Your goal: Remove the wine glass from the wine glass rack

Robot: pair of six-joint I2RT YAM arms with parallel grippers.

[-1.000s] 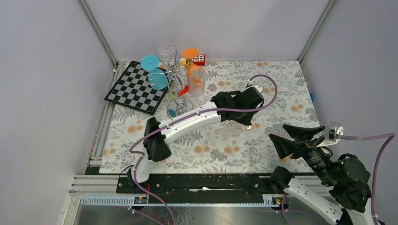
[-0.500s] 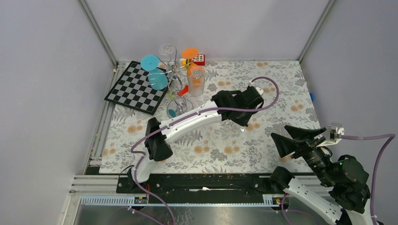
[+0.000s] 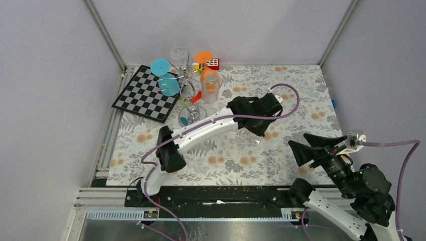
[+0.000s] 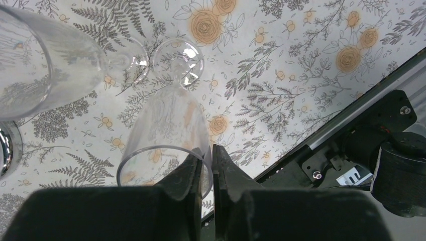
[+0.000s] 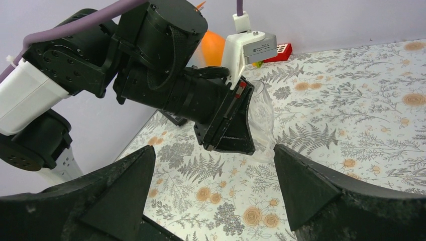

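Note:
My left gripper (image 3: 258,131) is shut on the rim of a clear wine glass (image 4: 171,120), one finger inside the bowl and one outside. The glass hangs over the flowered cloth, its round foot (image 4: 178,54) pointing away from the wrist. It also shows in the right wrist view (image 5: 263,118), sticking out of the left gripper (image 5: 228,128). The silver wire wine glass rack (image 3: 187,80) stands at the back left on its round shiny base (image 3: 192,114), with blue, orange and clear glasses on it. My right gripper (image 3: 321,148) is open and empty at the near right.
A black-and-white chessboard (image 3: 144,93) lies left of the rack. A small red object (image 3: 213,63) sits at the back wall. A second clear glass (image 4: 40,55) shows at the upper left of the left wrist view. Grey walls enclose the table.
My left gripper has carried the clear wine glass a little left. The right arm has barely shifted.

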